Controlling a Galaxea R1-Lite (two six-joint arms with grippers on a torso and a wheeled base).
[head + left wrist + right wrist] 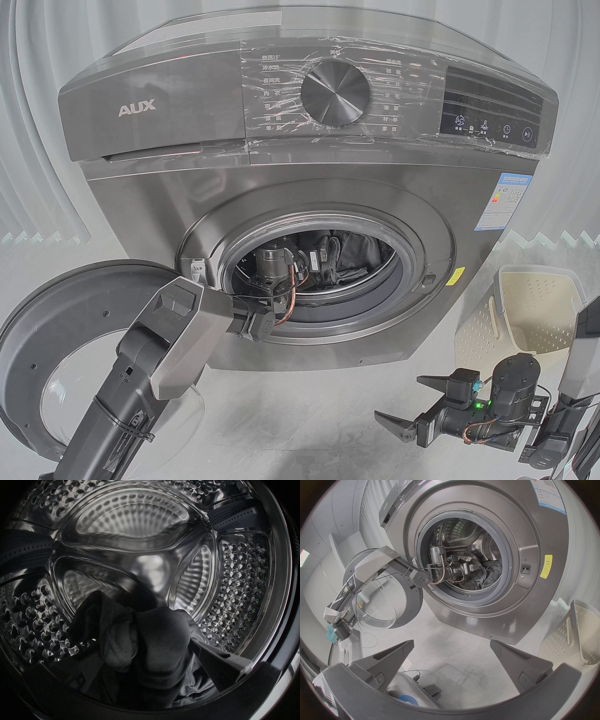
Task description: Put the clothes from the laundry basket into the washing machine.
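My left gripper (326, 255), jaws spread, hangs over dark crumpled clothes (162, 642) inside the grey front-loading washing machine (350, 187); my right gripper (400, 397) gapes empty.

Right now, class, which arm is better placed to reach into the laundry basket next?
Right. The right gripper hangs open beside the laundry basket; the left gripper is inside the washing machine, at the dark clothes.

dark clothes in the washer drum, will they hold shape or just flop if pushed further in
Likely floppy: the dark crumpled clothes sag in soft folds on the perforated steel drum. They look like thin cloth, so probably light, and a push would likely bunch them rather than move the heap whole. The shiny metal may let them slip a little.
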